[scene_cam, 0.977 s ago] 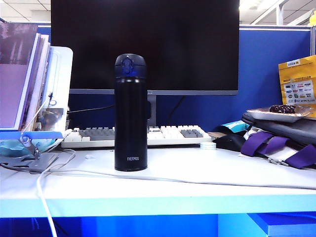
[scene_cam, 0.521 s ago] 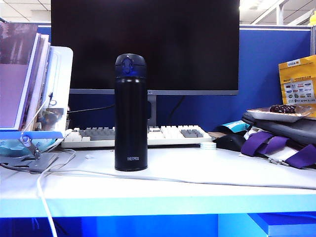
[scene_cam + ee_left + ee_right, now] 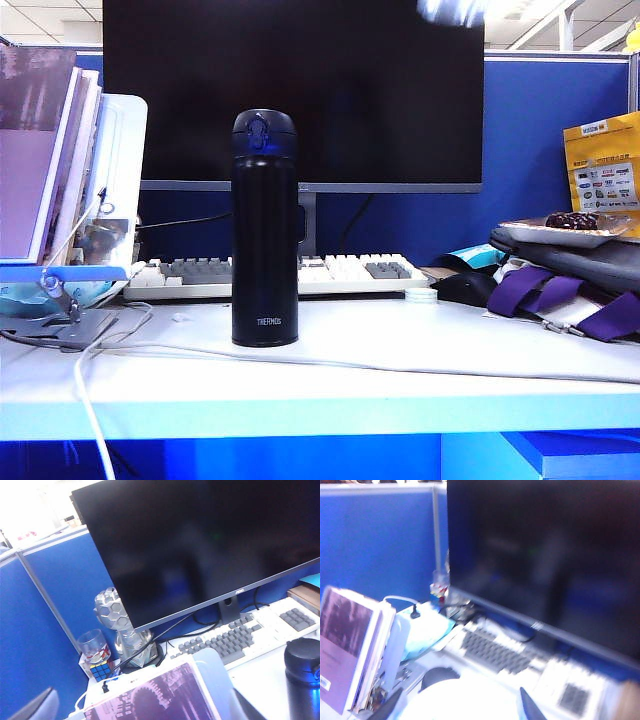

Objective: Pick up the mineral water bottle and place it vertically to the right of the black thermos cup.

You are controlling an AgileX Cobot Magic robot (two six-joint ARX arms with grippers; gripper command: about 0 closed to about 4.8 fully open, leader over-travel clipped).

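Note:
The black thermos cup [image 3: 265,230] stands upright on the white table, left of centre; its lid [image 3: 302,664] also shows in the left wrist view. At the exterior view's top edge, right of the cup, is a pale blur [image 3: 450,10]; whether it is the mineral water bottle or the arm I cannot tell. In the blurred right wrist view a white rounded shape, apparently the mineral water bottle [image 3: 465,700], fills the gap between my right gripper's [image 3: 459,707] fingers. My left gripper [image 3: 140,711] stands open over the books at the left, its fingers wide apart around nothing.
A monitor [image 3: 290,90] and keyboard [image 3: 280,272] stand behind the cup. Books [image 3: 50,150] lean at the left. A white cable [image 3: 400,368] runs across the table. A bag with purple straps [image 3: 560,290] and a plate [image 3: 565,230] sit at the right.
A pale blur has come into the exterior view at the top edge, right of the thermos cup. The cup and everything on the table stay put.

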